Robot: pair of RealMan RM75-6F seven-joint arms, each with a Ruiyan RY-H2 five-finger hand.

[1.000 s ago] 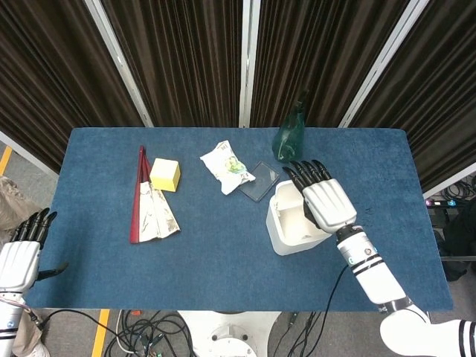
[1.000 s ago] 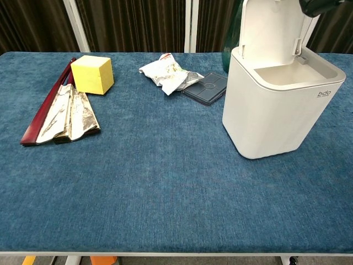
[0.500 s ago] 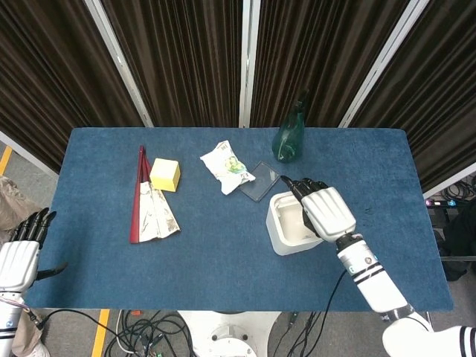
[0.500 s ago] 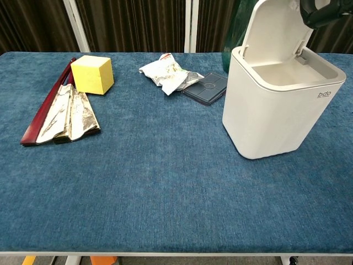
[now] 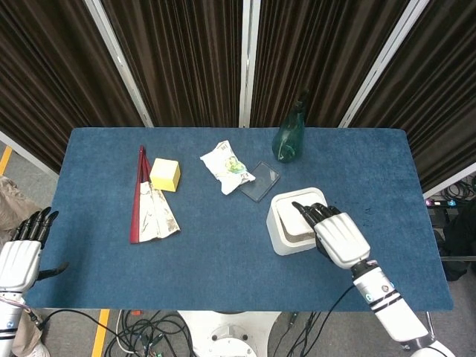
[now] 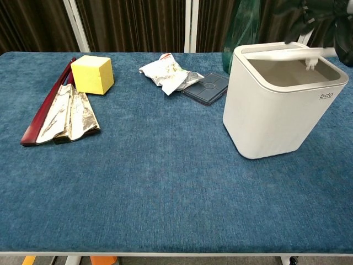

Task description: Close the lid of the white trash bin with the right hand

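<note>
The white trash bin (image 5: 286,236) (image 6: 270,118) stands on the right part of the blue table. Its lid (image 6: 278,53) lies almost flat over the opening, with a thin gap still showing at the near side. My right hand (image 5: 338,236) (image 6: 317,19) is flat above the bin, fingers stretched out, fingertips on the lid; it holds nothing. My left hand (image 5: 21,253) hangs off the table's near left corner, fingers apart and empty.
A green bottle (image 5: 288,135) stands behind the bin. A dark flat square (image 6: 205,86) and a crumpled snack bag (image 6: 165,72) lie to the bin's left. Further left are a yellow cube (image 6: 92,73) and a folded fan (image 6: 58,115).
The lid has swung down from upright to nearly flat on the bin. My right hand has followed it down and drawn back toward me. The left hand has stayed put.
</note>
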